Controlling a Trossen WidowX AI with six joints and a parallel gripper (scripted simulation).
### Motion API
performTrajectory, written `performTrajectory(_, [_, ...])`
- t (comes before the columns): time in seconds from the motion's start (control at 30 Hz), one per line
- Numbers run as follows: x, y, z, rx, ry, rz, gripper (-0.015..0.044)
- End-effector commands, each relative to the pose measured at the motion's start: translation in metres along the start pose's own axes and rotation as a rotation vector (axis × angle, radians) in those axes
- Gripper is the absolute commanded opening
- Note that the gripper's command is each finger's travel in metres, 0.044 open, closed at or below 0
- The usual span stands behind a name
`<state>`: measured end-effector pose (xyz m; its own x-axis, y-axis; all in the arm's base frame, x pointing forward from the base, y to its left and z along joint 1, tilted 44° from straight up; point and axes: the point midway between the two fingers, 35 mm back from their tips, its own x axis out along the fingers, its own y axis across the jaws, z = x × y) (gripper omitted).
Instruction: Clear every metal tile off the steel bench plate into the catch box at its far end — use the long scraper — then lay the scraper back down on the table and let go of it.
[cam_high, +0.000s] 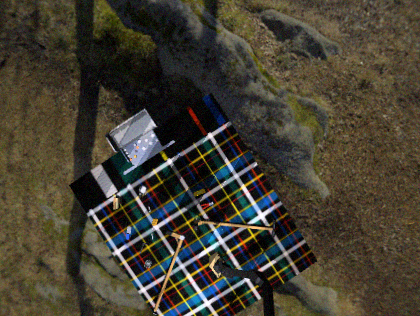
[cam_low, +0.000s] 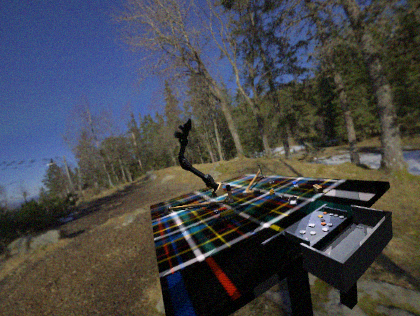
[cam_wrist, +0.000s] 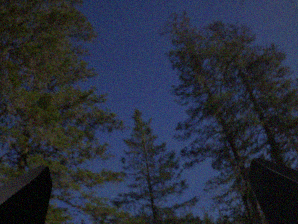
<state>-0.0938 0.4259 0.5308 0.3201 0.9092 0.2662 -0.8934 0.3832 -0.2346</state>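
The steel bench plate (cam_high: 143, 156) (cam_low: 320, 234) carries several small white and orange tiles, spread over its surface. The grey catch box (cam_high: 132, 126) (cam_low: 330, 270) adjoins its far end. One long wooden-handled tool (cam_high: 235, 225) (cam_low: 190, 206) lies across the tablecloth; another (cam_high: 170, 270) (cam_low: 254, 181) lies to its left in the top view. I cannot tell which is the scraper. My gripper (cam_low: 183, 128) (cam_wrist: 150, 192) is open and empty, raised high above the table, far from plate and tools. In the wrist view only trees and sky show between its fingers.
Small items, including a yellow block (cam_high: 199, 193), a red-handled item (cam_high: 206, 205) and a white piece (cam_high: 142, 190), lie between the tools and the plate. A short wooden piece (cam_high: 215, 262) is beside the arm's base. A pale panel (cam_high: 103, 181) is at the table's edge.
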Motion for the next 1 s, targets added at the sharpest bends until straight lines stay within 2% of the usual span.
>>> performTrajectory(0.0, [-0.009, 0.021, 0.0, -0.002, -0.003, 0.035, 0.044])
performTrajectory(0.97, [-0.109, 0.152, 0.031, 0.068, -0.083, 0.296, 0.044])
